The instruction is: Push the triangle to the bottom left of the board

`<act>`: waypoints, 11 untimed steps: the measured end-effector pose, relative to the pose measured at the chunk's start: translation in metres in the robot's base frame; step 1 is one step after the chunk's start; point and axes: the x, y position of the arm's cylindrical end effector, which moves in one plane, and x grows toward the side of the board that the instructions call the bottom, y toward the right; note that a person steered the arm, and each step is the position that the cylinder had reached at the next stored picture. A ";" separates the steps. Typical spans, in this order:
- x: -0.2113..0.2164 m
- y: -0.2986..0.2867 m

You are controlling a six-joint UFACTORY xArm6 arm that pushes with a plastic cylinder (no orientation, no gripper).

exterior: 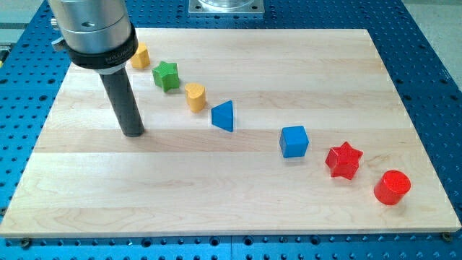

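The blue triangle (224,116) lies near the middle of the wooden board (216,202). My tip (133,133) rests on the board at the view's left, well to the left of the triangle and a little lower than it. The rod rises from the tip to a large grey housing at the view's top left. The tip touches no block.
Blocks run in a diagonal line from top left to bottom right: an orange block (140,55) partly hidden by the housing, a green star (167,76), a yellow-orange block (195,96), the blue triangle, a blue cube (294,141), a red star (343,160), a red cylinder (392,188).
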 end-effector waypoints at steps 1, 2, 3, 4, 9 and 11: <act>-0.002 0.000; -0.002 0.000; -0.001 0.016; -0.001 0.030; -0.035 0.148; 0.056 0.051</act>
